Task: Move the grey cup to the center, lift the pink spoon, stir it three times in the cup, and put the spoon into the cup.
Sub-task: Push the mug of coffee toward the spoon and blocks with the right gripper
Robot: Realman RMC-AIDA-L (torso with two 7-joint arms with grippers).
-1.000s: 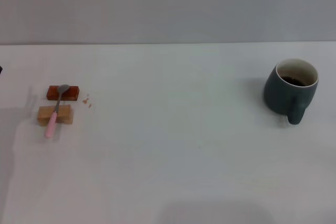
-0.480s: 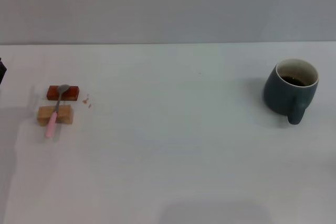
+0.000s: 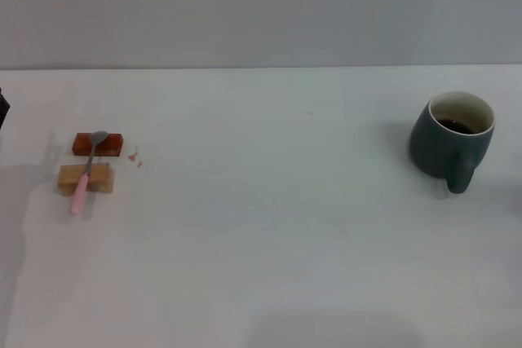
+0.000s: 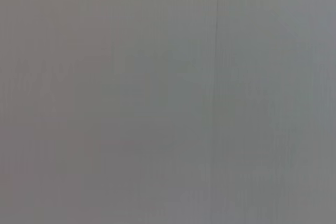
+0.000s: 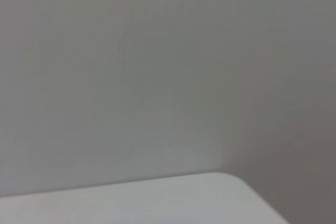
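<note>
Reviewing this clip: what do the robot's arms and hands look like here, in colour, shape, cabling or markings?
Almost nothing of them shows. The head view catches only a small dark sliver at the far left edge of the table, too little to tell its shape, cabling or markings, or whether it is part of the robot at all. The left wrist view shows only a grey wall, the right wrist view wall and a table corner. Neither hand is visible.

I work in a bare test room: a plain white surface (image 3: pixel 269 226) against an unmarked grey wall (image 3: pixel 261 6).
</note>
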